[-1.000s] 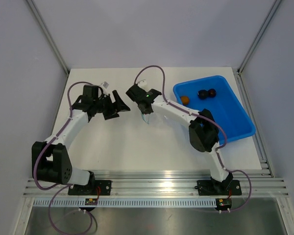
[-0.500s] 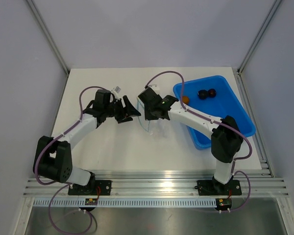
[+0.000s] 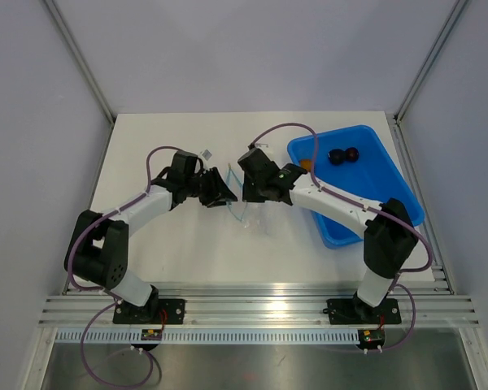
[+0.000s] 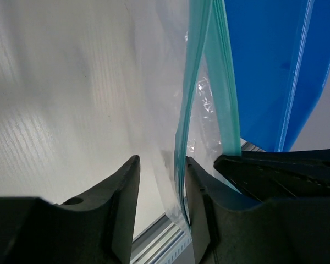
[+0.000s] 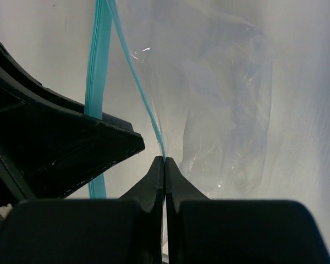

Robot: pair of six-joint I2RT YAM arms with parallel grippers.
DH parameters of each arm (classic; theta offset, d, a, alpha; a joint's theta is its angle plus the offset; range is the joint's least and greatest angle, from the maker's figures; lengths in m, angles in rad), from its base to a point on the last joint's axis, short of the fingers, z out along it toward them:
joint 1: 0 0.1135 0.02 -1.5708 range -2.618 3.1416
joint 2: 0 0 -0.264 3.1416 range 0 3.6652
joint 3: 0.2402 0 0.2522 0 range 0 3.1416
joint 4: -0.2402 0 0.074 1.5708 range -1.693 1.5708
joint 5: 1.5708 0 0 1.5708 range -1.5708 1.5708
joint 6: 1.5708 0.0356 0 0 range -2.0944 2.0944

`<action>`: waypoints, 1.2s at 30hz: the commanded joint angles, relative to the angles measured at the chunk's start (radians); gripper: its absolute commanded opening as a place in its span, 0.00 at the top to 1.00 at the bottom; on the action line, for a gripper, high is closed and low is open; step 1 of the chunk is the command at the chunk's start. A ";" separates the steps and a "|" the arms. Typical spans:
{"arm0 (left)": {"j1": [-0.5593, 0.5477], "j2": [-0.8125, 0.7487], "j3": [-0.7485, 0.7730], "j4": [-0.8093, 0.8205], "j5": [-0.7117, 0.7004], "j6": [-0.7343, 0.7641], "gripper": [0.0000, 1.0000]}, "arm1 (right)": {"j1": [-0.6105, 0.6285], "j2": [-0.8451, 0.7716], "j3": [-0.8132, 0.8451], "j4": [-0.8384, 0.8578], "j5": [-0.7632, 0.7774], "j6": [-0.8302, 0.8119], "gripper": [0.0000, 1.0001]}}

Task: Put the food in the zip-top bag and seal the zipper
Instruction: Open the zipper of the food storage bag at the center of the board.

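The zip-top bag (image 3: 249,214) hangs clear and limp at mid-table, mouth up. My right gripper (image 5: 164,159) is shut on one lip of its teal zipper (image 5: 137,82); from above that gripper (image 3: 246,185) sits over the bag. My left gripper (image 4: 162,160) faces it from the left (image 3: 224,193), jaws part open. The other zipper lip (image 4: 195,82) runs between its fingers (image 4: 201,203), lying against the right one, with a gap to the left one. The food lies in the blue tray (image 3: 390,199): an orange-brown piece (image 3: 307,164) and two dark ones (image 3: 336,156) (image 3: 351,153).
The blue tray fills the right side of the table, and its wall (image 4: 264,66) shows just behind the bag in the left wrist view. The right arm's forearm (image 3: 333,203) crosses the tray's left side. An aluminium rail (image 3: 252,292) runs along the near edge.
My right gripper brought the bag slightly toward me. The left gripper moved right up to the bag's mouth, and its jaws narrowed around one lip.
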 commanded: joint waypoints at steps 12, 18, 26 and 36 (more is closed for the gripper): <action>-0.010 -0.026 0.299 -0.272 -0.168 0.162 1.00 | -0.146 -0.250 -0.333 0.329 -0.196 0.158 1.00; -0.134 0.097 0.601 -0.596 -0.363 0.313 1.00 | -0.147 -0.259 -0.356 0.363 -0.231 0.170 0.95; -0.233 0.215 0.659 -0.673 -0.544 0.340 1.00 | -0.150 -0.407 -0.426 0.346 -0.054 0.161 0.62; -0.233 0.258 0.761 -0.728 -0.613 0.361 1.00 | -0.487 -0.636 -0.465 0.212 -0.013 0.051 0.49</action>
